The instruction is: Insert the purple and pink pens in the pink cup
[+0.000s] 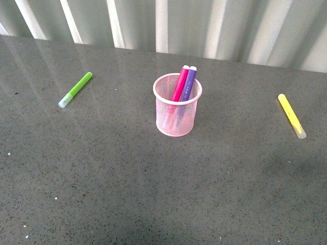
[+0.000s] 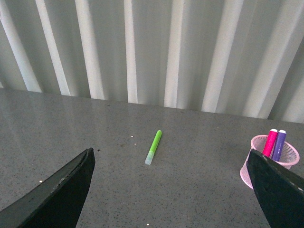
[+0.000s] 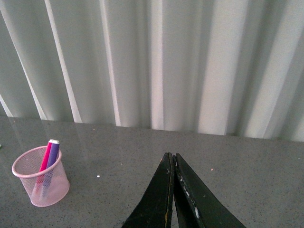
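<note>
The pink cup stands upright mid-table. The pink pen and the purple pen stand inside it, leaning toward the back right, tips above the rim. The cup also shows in the left wrist view with both pens, and in the right wrist view. Neither arm shows in the front view. My left gripper is open and empty, well away from the cup. My right gripper is shut on nothing, also apart from the cup.
A lime-green marker lies on the dark speckled table at the left, also in the left wrist view. A yellow marker lies at the right. A pale pleated curtain runs along the table's far edge.
</note>
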